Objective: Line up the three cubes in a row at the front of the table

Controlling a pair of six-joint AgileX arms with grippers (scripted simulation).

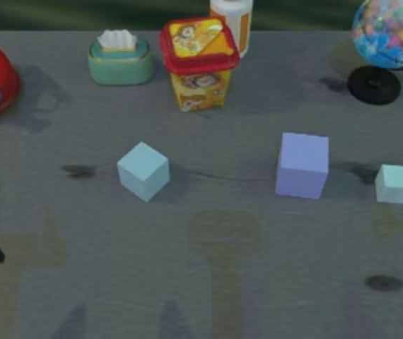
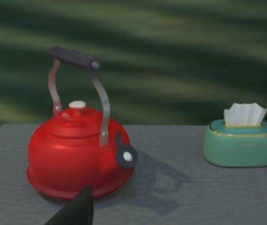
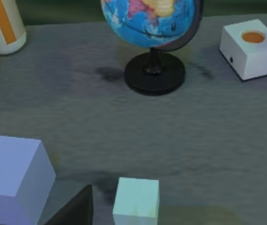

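Three cubes [image 1: 143, 170] [image 1: 302, 164] [image 1: 394, 183] sit apart in a rough left-right line; jaws' state cannot tell.

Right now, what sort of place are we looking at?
Likely a rendered household tabletop: a grey table with a red kettle, a tissue box, a globe and three cubes to arrange.
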